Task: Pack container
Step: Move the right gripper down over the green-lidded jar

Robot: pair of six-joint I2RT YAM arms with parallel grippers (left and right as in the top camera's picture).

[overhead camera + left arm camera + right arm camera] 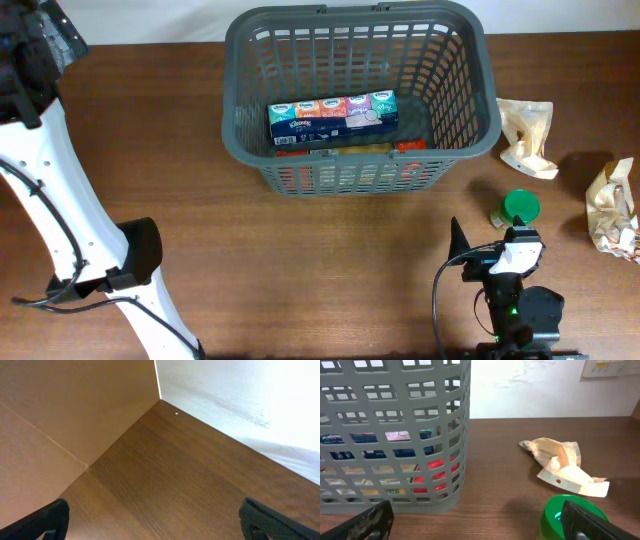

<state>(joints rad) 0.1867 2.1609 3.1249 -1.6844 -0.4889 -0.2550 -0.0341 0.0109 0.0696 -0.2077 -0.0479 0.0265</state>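
Observation:
The dark grey slotted basket (350,178) stands at the back middle of the table; its wall fills the left of the right wrist view (395,435). Inside lie a row of tissue packs (332,115) and red items (432,467) low against the near wall. My right gripper (480,527) is open and empty, low over the table in front of the basket's right corner. Its right finger is just beside a green-lidded jar (552,517), which also shows in the overhead view (519,207). My left gripper (155,525) is open and empty over bare table at the far left corner.
A crumpled beige packet (527,135) lies right of the basket and shows in the right wrist view (560,462). A second crumpled packet (612,205) lies at the right edge. A brown cardboard wall (65,415) stands by the left gripper.

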